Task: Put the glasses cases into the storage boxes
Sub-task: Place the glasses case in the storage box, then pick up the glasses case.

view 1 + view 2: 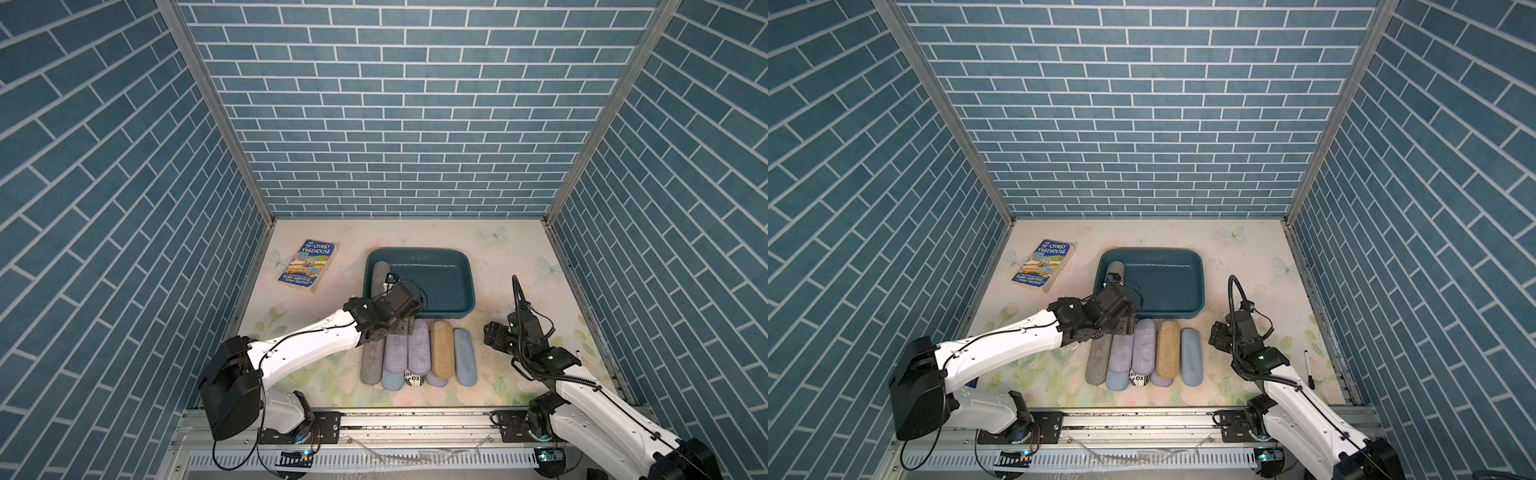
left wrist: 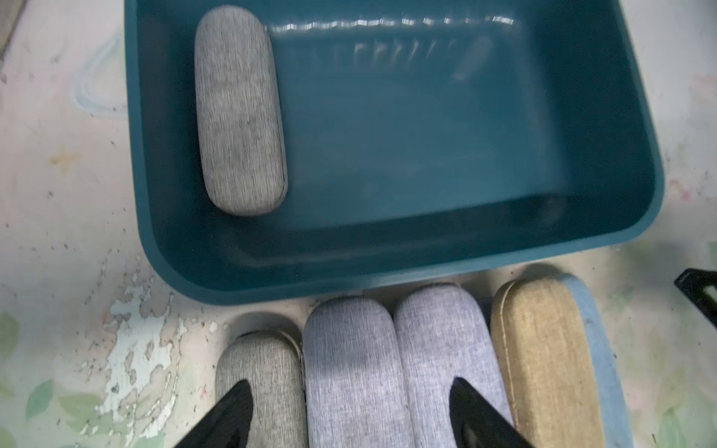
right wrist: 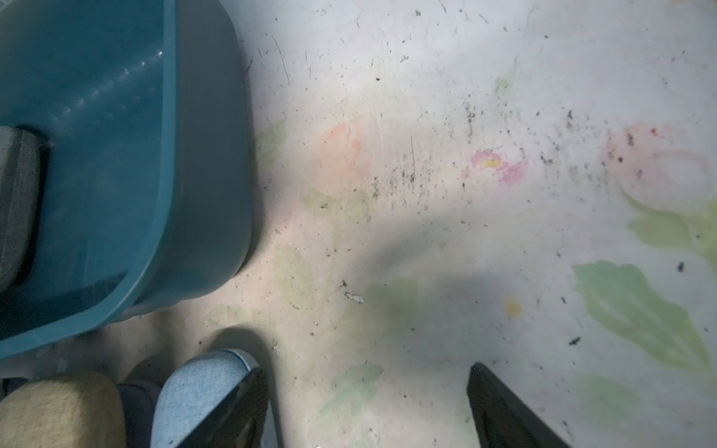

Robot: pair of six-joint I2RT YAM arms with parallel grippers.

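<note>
In both top views the tub (image 1: pixel 415 250) sits mid-frame on the counter (image 1: pixel 519 257), with one grey case (image 1: pixel 379 278) lying along its left wall. Just below the tub the other cases (image 1: pixel 419 349) lie packed side by side: grey, two lavender, a tan case (image 1: pixel 442 349) and a light blue case (image 1: pixel 464 357). Three more ends show beneath them, one a newsprint case (image 1: pixel 414 379). The left claw (image 2: pixel 351 388) hangs over the pile's upper end, jaws apart astride a lavender case (image 2: pixel 349 337), gripping nothing. The right claw (image 3: pixel 366 384) hovers right of the pile above the counter, jaws apart and empty. A book (image 1: pixel 308 266) lies left of the tub.
</note>
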